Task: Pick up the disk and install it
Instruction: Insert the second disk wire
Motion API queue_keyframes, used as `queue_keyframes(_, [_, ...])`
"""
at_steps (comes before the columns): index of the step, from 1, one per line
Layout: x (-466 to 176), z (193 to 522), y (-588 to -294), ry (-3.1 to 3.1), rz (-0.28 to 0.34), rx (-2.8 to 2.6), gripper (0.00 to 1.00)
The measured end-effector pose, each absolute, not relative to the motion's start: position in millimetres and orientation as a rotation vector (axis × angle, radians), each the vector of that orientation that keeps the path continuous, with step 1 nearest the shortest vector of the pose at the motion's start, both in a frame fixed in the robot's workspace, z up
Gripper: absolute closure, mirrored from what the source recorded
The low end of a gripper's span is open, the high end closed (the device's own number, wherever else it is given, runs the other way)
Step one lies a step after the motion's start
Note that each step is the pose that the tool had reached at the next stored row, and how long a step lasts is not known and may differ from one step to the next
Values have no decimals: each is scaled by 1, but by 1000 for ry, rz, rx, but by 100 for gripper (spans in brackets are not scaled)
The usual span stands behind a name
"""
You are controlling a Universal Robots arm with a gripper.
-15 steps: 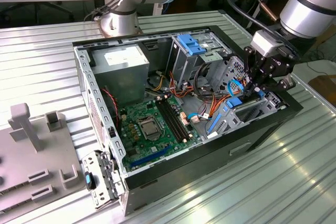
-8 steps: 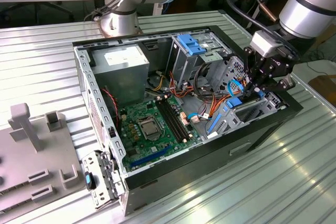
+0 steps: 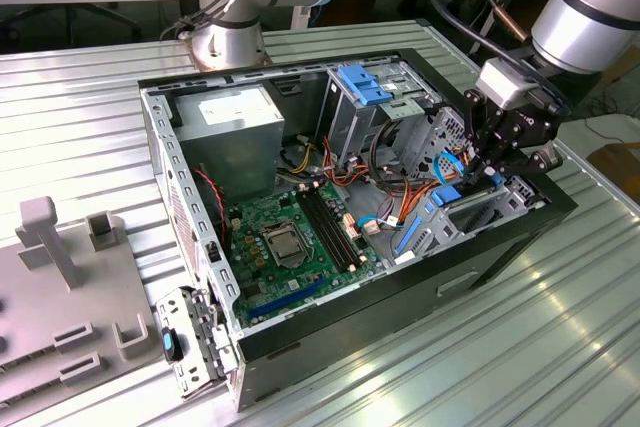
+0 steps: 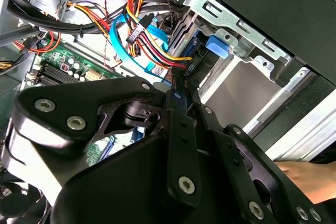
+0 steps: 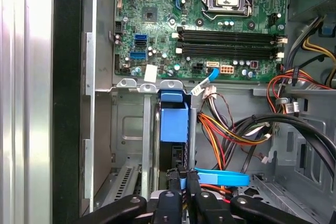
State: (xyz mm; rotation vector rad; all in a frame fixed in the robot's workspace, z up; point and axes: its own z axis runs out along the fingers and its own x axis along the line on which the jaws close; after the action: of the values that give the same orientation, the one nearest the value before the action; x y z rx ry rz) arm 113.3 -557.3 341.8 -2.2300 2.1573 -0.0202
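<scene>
The disk (image 5: 173,123), a dark slab with bright blue plastic rails, stands on edge in a narrow slot of the grey drive bay (image 5: 126,129) at the case's front. In the exterior view the disk (image 3: 440,199) shows as a blue strip in the bay (image 3: 490,209) at the case's right end. My gripper (image 5: 182,180) reaches down into that slot, its black fingers (image 5: 169,182) pressed close together on the disk's dark upper edge. In the second wrist view the gripper (image 4: 176,86) meets just beside the bay's blue tab (image 4: 218,45).
The open computer case (image 3: 350,317) lies on a ribbed metal table (image 3: 560,327). Orange, red and blue cables (image 5: 231,129) bunch beside the bay. Also inside are the motherboard (image 3: 290,237), the power supply (image 3: 235,112) and an upper cage with a blue latch (image 3: 362,85). A grey fixture (image 3: 60,287) sits at the exterior view's left.
</scene>
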Motion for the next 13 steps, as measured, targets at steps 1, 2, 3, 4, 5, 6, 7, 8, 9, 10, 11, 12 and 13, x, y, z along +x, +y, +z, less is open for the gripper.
queue_keyframes(1, [113,343,-557,2155,-14,-2227,84])
queue_keyframes(2, [113,344,-557,2154,-12,-2226,84])
queue_keyframes(3, [113,345,-557,2154,-12,-2226,84])
queue_keyframes(4, [113,346,-557,2153,-11,-2225,84])
queue_keyframes(5, [113,347,-557,2153,-9,-2225,84])
queue_keyframes(6, [113,347,-557,2152,-7,-2224,84])
queue_keyframes(7, [113,347,-557,2151,-6,-2223,84])
queue_keyframes(8, [113,347,-557,2150,-4,-2222,84])
queue_keyframes(9, [113,347,-557,2149,-2,-2221,84])
queue_keyframes(10, [113,347,-557,2148,2,-2219,84])
queue_keyframes(11, [113,347,-557,2146,6,-2217,84])
queue_keyframes(12, [113,347,-558,2145,7,-2216,84])
queue_keyframes(13, [113,347,-558,2143,7,-2219,84])
